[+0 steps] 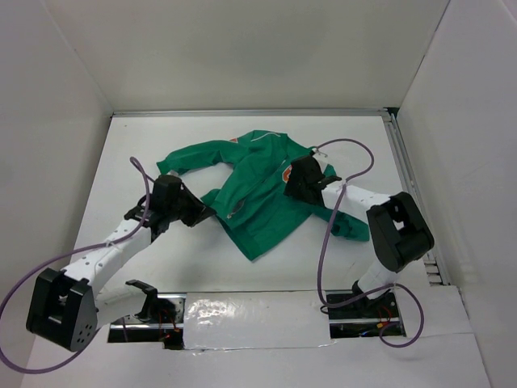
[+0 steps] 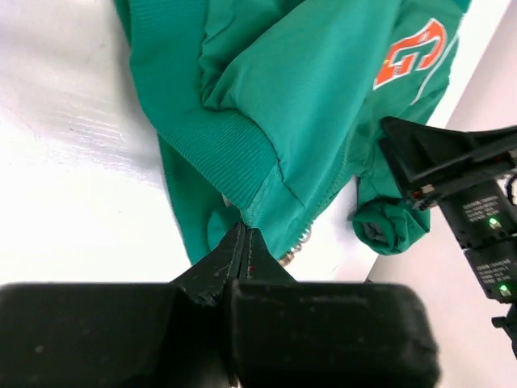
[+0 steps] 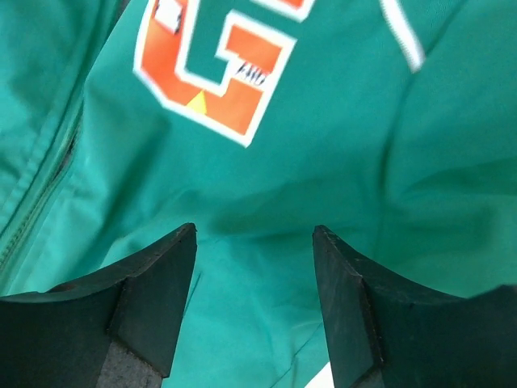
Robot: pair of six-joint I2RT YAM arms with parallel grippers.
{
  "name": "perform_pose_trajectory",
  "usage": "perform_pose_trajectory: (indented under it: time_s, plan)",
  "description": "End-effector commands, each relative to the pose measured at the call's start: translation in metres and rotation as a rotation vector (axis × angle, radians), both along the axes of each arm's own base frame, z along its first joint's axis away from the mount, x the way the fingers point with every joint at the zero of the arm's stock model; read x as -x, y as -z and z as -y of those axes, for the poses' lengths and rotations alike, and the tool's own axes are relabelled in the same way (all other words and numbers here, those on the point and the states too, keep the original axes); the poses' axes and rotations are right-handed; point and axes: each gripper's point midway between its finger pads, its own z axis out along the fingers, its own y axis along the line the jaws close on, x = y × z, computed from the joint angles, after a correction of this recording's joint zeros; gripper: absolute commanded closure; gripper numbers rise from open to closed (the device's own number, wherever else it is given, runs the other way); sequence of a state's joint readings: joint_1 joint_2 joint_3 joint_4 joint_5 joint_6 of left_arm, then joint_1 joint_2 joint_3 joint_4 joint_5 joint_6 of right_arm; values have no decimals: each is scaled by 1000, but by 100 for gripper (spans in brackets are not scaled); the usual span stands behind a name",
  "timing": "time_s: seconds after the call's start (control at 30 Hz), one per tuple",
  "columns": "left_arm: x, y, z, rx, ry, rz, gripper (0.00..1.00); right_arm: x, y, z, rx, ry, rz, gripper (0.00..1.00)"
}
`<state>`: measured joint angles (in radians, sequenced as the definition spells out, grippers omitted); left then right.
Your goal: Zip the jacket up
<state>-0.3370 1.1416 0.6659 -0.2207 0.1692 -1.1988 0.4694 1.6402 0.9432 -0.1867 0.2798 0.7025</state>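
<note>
Green jacket (image 1: 258, 202) lies collar far, hem near; left gripper (image 2: 244, 242) pinches its hem, right gripper (image 3: 254, 242) gapes over chest.

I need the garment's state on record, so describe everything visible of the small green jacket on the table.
The green long-sleeved fabric jacket lies rumpled, front up, on the white table, sleeves spread. It has an orange G chest patch, thin white piping, a ribbed hem and a pale front zipper. The left gripper is shut on its hem corner by the zipper's foot; the open right gripper hangs over the cloth below the patch.
</note>
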Motion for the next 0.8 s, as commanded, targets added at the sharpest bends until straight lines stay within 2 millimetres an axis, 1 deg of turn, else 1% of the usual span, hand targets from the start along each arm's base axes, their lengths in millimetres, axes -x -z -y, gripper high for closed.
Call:
perform_pose_trajectory:
  time_s: [0.0, 0.03, 0.13, 0.2, 0.3, 0.33, 0.4, 0.43, 0.5, 0.53, 0.63, 0.67, 0.77]
  plan:
    - [-2, -10, -6, -28, 8, 76, 85, -13, -33, -16, -18, -36, 85, 34]
    - [-1, -13, -7, -27, 10, 89, 74, -13, -33, -20, -13, -42, 87, 34]
    - [2, -13, -8, -30, 14, 96, 60, -13, -37, -22, -13, -39, 99, 33]
    - [4, -13, -7, -19, 24, 103, 54, -13, -38, -25, -20, -45, 100, 33]
    - [7, -13, -4, -1, 39, 109, 48, -12, -42, -29, -34, -51, 107, 33]
    - [7, -14, -4, 7, 38, 113, 47, -12, -42, -29, -33, -51, 106, 33]
    - [10, -9, -3, 20, 39, 104, 44, -12, -44, -30, -40, -54, 111, 33]
    - [11, -9, -1, 28, 42, 106, 44, -11, -45, -30, -43, -58, 111, 33]
    - [14, 0, -2, 41, 30, 87, 43, -10, -45, -30, -43, -63, 111, 33]
    - [14, 1, 0, 48, 43, 104, 43, -10, -46, -31, -46, -65, 114, 33]
    - [10, 3, 4, 62, 51, 135, 43, -8, -47, -31, -51, -69, 116, 33]
    - [5, -2, 7, 72, 55, 169, 44, -8, -48, -31, -55, -71, 119, 33]
    - [0, -1, 10, 76, 64, 159, 47, -6, -52, -32, -70, -72, 128, 33]
